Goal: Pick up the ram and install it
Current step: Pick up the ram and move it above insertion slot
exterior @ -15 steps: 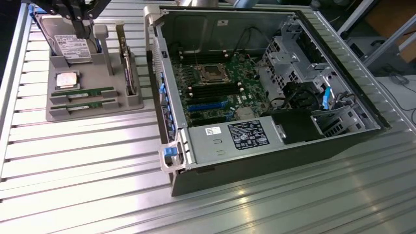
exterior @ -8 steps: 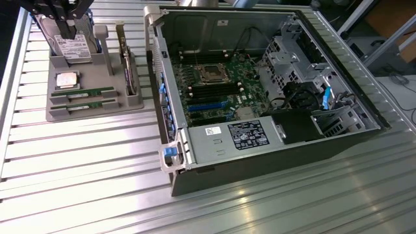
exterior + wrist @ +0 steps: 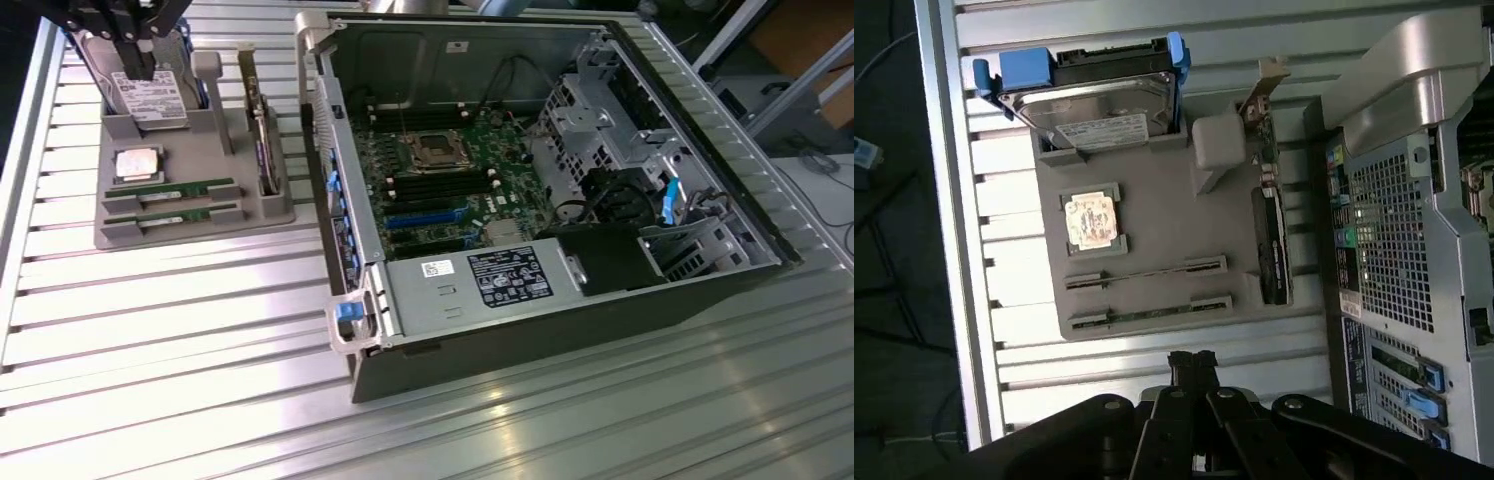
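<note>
Hovering shut and empty, the jaws hang over the far end of a grey tray [image 3: 120,235]. Two ram sticks [image 3: 1146,272] sit in separate near slots, probably spaced to allow a clean pinch. A processor chip [image 3: 138,163], hard drive [image 3: 150,95] and upright card [image 3: 267,140] crowd the tray. At the exterior view's right on the bench [image 3: 200,380], the open computer case [image 3: 561,330] walls in the motherboard [image 3: 434,185].

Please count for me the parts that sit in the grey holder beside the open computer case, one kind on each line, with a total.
hard drive: 1
processor chip: 1
ram sticks: 2
card with metal bracket: 1
Total: 5
</note>
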Action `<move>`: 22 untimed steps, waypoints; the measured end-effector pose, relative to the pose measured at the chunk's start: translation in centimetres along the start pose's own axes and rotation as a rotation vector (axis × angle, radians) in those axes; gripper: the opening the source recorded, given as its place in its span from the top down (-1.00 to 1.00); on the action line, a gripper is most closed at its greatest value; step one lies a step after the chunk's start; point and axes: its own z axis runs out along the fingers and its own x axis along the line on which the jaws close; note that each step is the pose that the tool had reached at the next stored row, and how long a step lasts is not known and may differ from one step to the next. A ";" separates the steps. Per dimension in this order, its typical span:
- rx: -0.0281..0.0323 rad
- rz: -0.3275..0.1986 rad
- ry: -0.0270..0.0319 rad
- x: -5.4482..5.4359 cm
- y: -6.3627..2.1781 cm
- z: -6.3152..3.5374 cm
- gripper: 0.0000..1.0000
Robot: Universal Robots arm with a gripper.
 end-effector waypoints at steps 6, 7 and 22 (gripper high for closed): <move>-0.0030 -0.112 0.0050 0.0 0.00 0.00 0.79; -0.0038 -0.142 0.0064 0.0 0.00 0.00 0.79; -0.0138 -0.510 0.0228 0.1 -0.01 0.00 0.79</move>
